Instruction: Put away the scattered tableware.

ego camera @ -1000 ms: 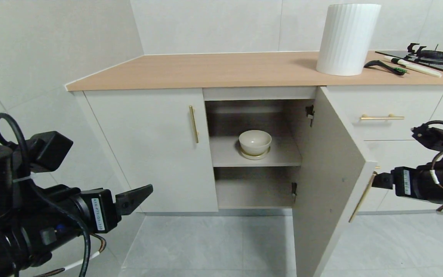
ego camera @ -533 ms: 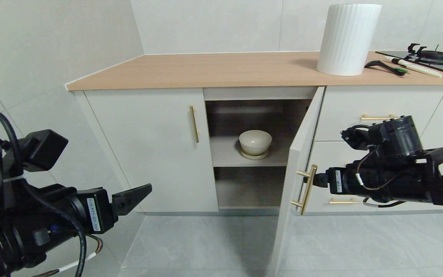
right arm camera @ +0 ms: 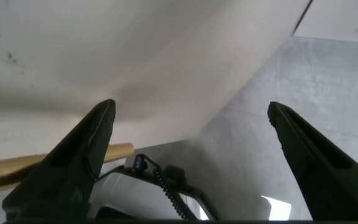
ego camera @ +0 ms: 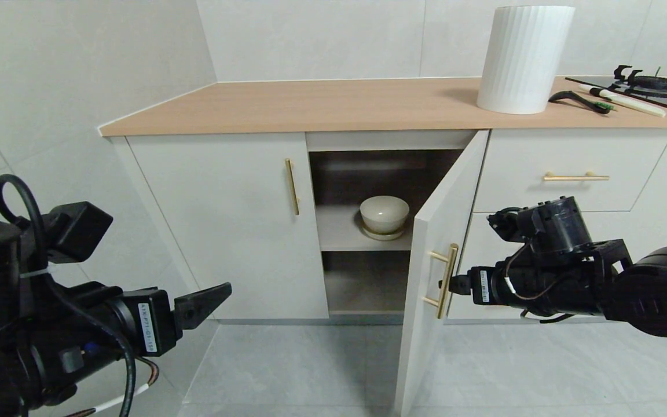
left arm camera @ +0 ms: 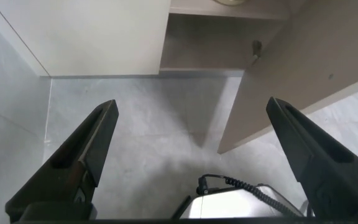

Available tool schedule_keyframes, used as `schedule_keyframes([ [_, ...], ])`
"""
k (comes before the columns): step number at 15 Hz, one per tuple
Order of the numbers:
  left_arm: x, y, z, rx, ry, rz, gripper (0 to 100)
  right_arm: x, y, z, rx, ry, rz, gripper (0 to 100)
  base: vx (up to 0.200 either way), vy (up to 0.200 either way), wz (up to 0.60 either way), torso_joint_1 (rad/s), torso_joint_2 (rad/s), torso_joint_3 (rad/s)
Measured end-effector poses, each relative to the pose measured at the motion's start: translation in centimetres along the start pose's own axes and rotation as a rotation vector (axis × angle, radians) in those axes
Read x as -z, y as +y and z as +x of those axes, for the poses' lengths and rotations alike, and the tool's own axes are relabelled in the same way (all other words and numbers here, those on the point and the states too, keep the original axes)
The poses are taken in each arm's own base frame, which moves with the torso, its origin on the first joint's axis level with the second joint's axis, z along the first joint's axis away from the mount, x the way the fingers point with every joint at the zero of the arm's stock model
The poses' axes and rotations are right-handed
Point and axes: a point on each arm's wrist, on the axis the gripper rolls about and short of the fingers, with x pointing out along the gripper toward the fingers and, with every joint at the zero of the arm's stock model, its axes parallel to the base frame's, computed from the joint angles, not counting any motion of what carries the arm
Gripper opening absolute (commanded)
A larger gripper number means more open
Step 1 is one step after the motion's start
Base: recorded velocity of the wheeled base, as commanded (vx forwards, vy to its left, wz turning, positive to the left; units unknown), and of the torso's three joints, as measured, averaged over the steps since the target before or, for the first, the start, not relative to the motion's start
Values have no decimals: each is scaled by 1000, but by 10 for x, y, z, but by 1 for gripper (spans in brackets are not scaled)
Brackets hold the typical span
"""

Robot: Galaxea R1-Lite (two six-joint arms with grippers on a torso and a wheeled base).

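1. The door [ego camera: 432, 272] stood wide open a second ago and has swung to about half shut. The right claw [ego camera: 454, 284] was out at the door's far edge then. It has come in with the door and now sits at the handle [ego camera: 442, 281].
2. In its wrist view, the right claw's fingers are apart. The door face lies ahead of them and the handle is beside one finger, so it grips nothing. This looks like a push rather than a grasp.
3. The bowl [ego camera: 384, 213] rests on a plate [ego camera: 381, 235] on the upper shelf [ego camera: 339, 231], where it was before. It shows through the narrowing gap.
4. The left claw [ego camera: 203, 298] hangs low, well apart from the door. Its fingers are apart and hold nothing, and it has hardly shifted.
5. The bowl looks stowed, so closing the door seems to be the step in hand. The door is not yet shut.
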Motion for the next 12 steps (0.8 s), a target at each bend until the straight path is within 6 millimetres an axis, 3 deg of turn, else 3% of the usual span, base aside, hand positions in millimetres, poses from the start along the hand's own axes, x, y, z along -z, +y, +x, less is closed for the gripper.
schedule_keyframes([
  [1,0,0,0,0,2,2,100,1,0,1,1,3,0,100,0,0,0,0,0,0],
  [9,3,1,1,-3,12,21,100,-1,12,11,-50,-88,68,100,200,0,0,1,1,5],
  [12,3,1,2,-4,12,22,100,0,16,17,-69,-107,110,100,0,0,0,0,0,0],
])
